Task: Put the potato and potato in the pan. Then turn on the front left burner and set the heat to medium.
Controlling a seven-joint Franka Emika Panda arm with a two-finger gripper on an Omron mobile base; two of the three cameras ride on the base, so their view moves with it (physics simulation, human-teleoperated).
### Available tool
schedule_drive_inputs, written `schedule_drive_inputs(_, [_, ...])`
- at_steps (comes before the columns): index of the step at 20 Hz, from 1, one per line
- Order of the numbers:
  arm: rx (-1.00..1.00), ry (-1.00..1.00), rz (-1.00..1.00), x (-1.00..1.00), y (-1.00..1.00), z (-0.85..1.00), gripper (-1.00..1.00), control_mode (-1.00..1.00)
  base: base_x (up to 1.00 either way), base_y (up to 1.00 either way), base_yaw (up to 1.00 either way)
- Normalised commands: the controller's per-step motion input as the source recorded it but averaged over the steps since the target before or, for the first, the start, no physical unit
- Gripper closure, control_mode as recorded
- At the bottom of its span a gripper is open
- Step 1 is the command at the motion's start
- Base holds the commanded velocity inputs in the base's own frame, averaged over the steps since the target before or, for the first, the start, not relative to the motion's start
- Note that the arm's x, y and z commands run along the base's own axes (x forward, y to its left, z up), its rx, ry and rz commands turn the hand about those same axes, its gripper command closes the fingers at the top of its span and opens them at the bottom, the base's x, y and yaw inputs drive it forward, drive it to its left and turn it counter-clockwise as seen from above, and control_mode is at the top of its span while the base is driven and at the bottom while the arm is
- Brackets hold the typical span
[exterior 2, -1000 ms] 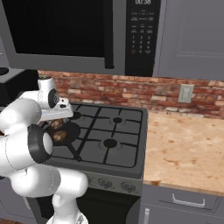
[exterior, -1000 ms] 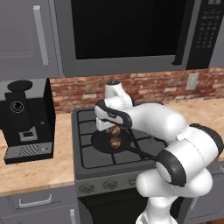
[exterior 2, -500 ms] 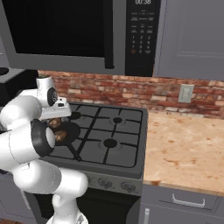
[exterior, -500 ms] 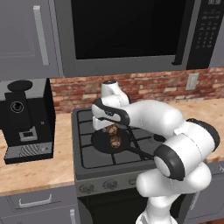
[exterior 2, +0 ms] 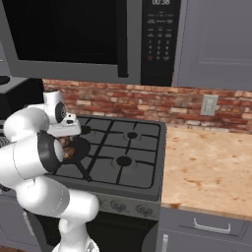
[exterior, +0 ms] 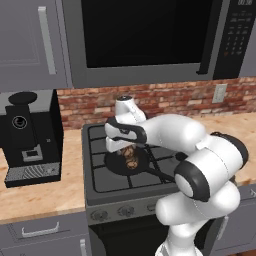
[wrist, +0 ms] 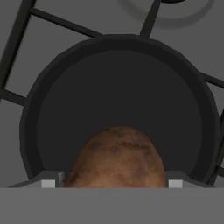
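Observation:
My gripper [wrist: 113, 181] hangs just above the black pan [wrist: 118, 74], shut on a brown mottled potato [wrist: 117, 155] that spans the gap between its fingertips. In the left base view the gripper [exterior: 125, 146] points down over the pan [exterior: 114, 165] on the front left burner, and the pan's long handle [exterior: 160, 173] runs toward the lower right. A second potato [exterior: 133, 163] lies in the pan right under the held one. From the right base view, my arm hides only the left part of the pan [exterior 2: 78, 147].
A black coffee machine [exterior: 30, 135] stands on the counter left of the stove. The stove knobs [exterior: 125, 210] line its front panel. The microwave [exterior: 145, 35] hangs overhead. The right burners [exterior 2: 124, 161] are bare, and a tan counter [exterior 2: 206, 162] lies beyond them.
The hand has drifted slightly to the left over the pan and kept the potato between its fingers. The pan and the potato lying in it have not moved.

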Motion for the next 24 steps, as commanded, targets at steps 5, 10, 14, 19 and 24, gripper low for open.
schedule_drive_inputs(5, [0.00,0.00,0.00,0.00,0.00,-0.02,1.00,-1.00,0.00,0.00,0.00])
schedule_drive_inputs(10, [0.00,0.00,0.00,0.00,0.00,-0.05,1.00,-1.00,0.00,0.00,0.00])
schedule_drive_inputs(14, [0.00,0.00,-0.01,0.01,0.00,-0.23,1.00,-1.00,0.00,0.00,0.00])
schedule_drive_inputs(19, [0.00,0.00,-0.01,0.04,0.00,-0.31,1.00,-1.00,0.00,0.00,0.00])
schedule_drive_inputs(24, [0.00,0.00,-0.01,0.00,0.00,-0.07,1.00,-1.00,0.00,0.00,0.00])
